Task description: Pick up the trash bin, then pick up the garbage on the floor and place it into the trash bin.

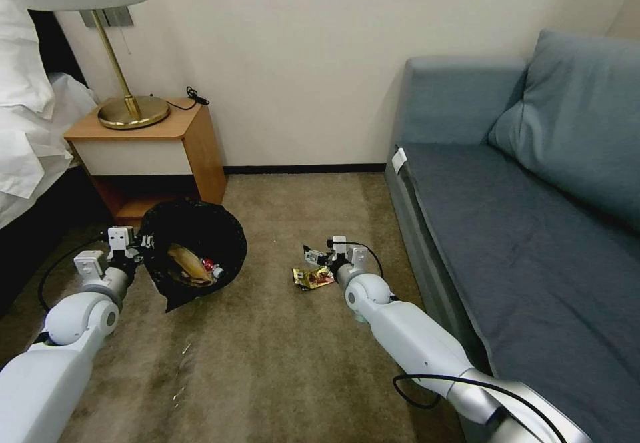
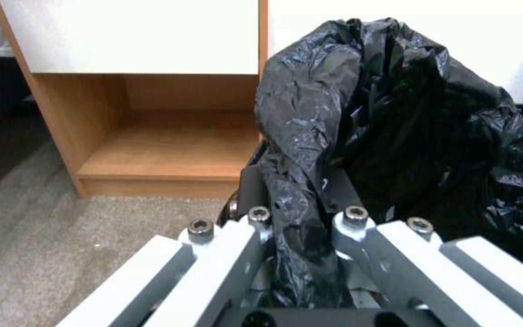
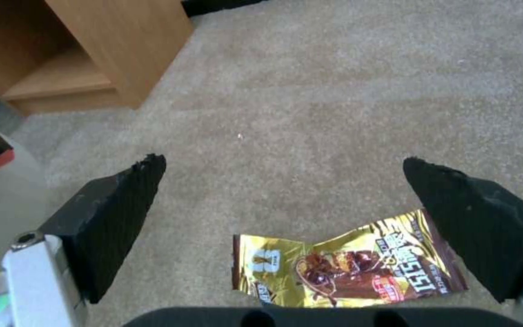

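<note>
The trash bin [image 1: 200, 229], lined with a crinkled black bag [image 2: 395, 136], hangs tilted above the carpet at the left. My left gripper [image 1: 135, 251] is shut on its bag-covered rim, and its fingers [image 2: 255, 236] pinch the black plastic. Inside the bin lie a crumpled brown paper bag [image 1: 187, 266] and a red-and-white piece [image 1: 209, 265]. One piece of garbage, a gold-brown snack wrapper [image 1: 312, 277] [image 3: 346, 268], lies flat on the carpet. My right gripper [image 1: 319, 258] [image 3: 286, 181] hovers open just above it, with its black fingertips [image 3: 122, 213] spread to either side of the wrapper.
A wooden nightstand [image 1: 153, 156] with a brass lamp [image 1: 130, 109] stands just behind the bin, and a bed [image 1: 27, 136] is at the far left. A blue-grey sofa [image 1: 520, 216] runs along the right. Open carpet [image 1: 280, 363] lies between them.
</note>
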